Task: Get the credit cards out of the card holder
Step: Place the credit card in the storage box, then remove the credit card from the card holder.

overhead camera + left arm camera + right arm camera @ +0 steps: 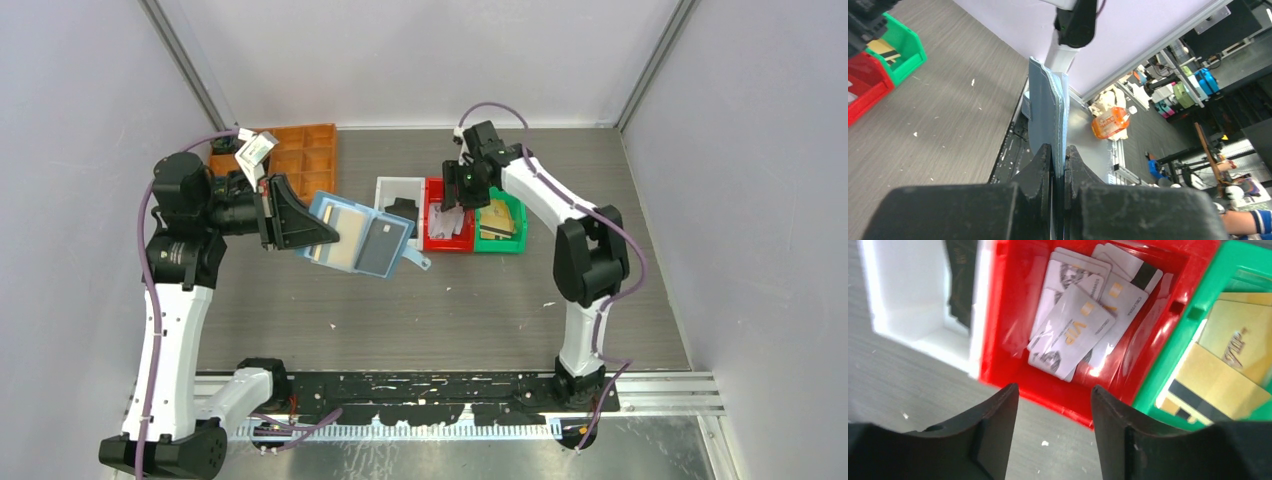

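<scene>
The card holder (372, 238) is spread open, inner face up, one edge clamped in the left gripper (318, 232), with credit cards (336, 240) showing in its pockets. The right gripper (455, 198) hangs over the red bin (447, 246), which holds more pale cards. A white bin (385, 190) and a green bin (500, 246) touch its two sides.

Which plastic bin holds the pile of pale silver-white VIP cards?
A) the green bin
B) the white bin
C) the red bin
C: in the right wrist view the pale silver-white VIP cards lie piled inside the red plastic bin; the green plastic bin beside it holds gold cards.
</scene>
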Robot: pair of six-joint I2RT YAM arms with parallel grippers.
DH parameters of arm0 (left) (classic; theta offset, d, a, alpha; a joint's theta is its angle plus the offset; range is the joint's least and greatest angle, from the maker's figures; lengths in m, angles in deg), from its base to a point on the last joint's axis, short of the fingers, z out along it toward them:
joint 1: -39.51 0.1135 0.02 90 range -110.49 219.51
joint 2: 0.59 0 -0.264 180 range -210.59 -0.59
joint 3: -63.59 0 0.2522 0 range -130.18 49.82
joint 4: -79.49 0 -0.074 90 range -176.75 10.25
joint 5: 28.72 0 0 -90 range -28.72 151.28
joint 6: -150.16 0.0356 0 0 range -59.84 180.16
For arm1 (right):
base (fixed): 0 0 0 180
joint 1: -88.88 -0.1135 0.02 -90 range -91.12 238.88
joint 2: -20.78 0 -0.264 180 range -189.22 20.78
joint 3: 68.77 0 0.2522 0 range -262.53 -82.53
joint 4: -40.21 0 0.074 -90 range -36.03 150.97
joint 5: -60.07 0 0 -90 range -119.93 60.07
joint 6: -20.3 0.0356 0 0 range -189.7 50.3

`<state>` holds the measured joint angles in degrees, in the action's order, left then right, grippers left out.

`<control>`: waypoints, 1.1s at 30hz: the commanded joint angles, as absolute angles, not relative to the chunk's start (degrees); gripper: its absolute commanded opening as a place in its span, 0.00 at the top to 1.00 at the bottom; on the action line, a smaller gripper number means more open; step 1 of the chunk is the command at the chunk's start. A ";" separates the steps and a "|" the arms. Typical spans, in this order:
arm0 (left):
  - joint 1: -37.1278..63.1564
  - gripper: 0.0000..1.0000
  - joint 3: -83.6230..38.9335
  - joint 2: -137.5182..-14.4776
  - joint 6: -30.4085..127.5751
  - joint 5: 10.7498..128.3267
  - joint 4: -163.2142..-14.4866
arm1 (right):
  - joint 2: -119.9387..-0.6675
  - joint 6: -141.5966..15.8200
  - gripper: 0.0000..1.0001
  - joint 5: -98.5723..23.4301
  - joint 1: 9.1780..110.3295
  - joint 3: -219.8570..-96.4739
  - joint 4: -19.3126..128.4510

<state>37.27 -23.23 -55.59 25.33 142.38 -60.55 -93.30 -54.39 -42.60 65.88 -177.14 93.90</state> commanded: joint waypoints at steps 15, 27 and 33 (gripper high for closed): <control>37.37 1.00 -27.13 -53.62 44.59 140.67 -41.84 | -54.79 -20.42 0.02 -84.16 61.50 -160.26 41.30; 37.34 1.00 -27.35 -54.04 42.67 141.77 -42.60 | -54.32 -33.10 0.12 -84.86 48.83 -158.52 51.13; 37.38 1.00 -27.21 -54.11 43.38 137.41 -42.71 | -53.31 -30.31 0.48 -84.13 46.81 -155.53 48.37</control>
<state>37.27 -25.51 -54.68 42.82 139.19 -41.86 -55.75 -31.86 -83.58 48.06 -156.53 53.22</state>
